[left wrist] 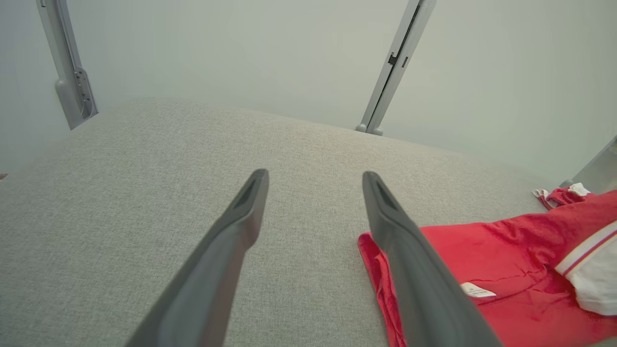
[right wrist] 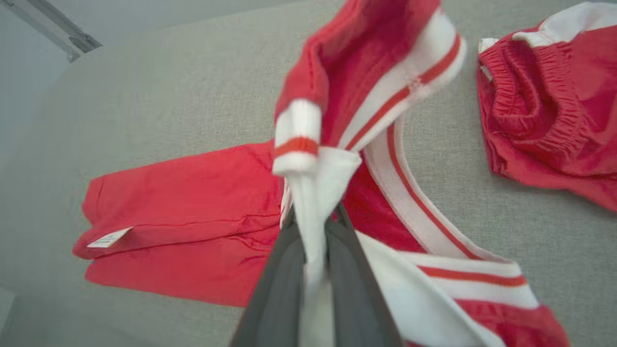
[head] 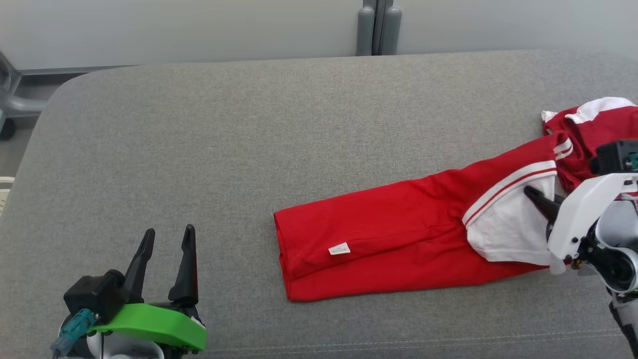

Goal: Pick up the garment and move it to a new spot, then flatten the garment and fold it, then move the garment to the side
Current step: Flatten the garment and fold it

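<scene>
Head and wrist views of a grey fabric-covered surface point(head: 224, 139) point(left wrist: 144, 168) point(right wrist: 168, 86) backed by pale wall panels with a grey post point(head: 377, 27) point(left wrist: 395, 67).

The garment point(head: 389, 239) point(left wrist: 506, 250) point(right wrist: 193, 207), red with white panels and red-and-white striped bands, lies across the right half of the surface. Its red end sits near the middle, toward the near edge, and carries a small white label point(head: 339, 249) point(left wrist: 477, 290) point(right wrist: 108, 237). Its white-panelled end reaches toward the right edge.

The right jaws, at the right edge, are closed on a fold of the garment's white fabric. In the right wrist view the cloth is pinched between the two dark fingers point(right wrist: 277, 284) and a striped part rises clear of the surface. In the head view one finger point(head: 541, 199) lies against the white panel.

The left jaws stand wide open at the near left corner. Their fingers point(head: 187, 264) point(left wrist: 231, 241) hold nothing and are apart from the garment.

A bunched red-and-white piece point(head: 598, 129) point(right wrist: 544, 106) with a gathered band lies by the far right edge. It is separate from the garment.
</scene>
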Controlling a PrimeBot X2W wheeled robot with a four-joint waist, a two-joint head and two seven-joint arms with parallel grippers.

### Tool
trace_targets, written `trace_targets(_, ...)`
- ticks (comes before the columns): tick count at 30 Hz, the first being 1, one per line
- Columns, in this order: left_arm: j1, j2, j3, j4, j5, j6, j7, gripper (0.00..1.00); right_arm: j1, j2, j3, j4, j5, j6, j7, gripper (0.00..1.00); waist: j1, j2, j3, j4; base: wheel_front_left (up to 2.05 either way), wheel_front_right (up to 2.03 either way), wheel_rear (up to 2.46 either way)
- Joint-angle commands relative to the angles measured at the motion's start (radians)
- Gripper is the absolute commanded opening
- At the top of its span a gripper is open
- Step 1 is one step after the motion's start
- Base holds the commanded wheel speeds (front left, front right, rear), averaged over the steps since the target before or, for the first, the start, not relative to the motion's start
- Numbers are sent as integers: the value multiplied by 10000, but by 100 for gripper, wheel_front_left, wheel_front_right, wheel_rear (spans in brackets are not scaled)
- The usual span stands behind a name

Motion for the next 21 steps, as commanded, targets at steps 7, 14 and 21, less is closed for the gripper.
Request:
trace_targets(7,130,-57,-5,80,-20,-142,-27,100,586,564,920,-1841,-34,-3,801,0,0,-1,-226,188,0,0,0)
trace_targets(14,207,-141,-82,160,-42,-275,-38,100,219,1330,1925,-2052,-404,-3,1106,0,0,-1,-376,669,0,0,0)
trace_targets(21,169,-217,-228,200,20,-365,-15,100,-365,2041,2717,-1200,-708,-3,1013,0,0,-1,-453,1141,0,0,0)
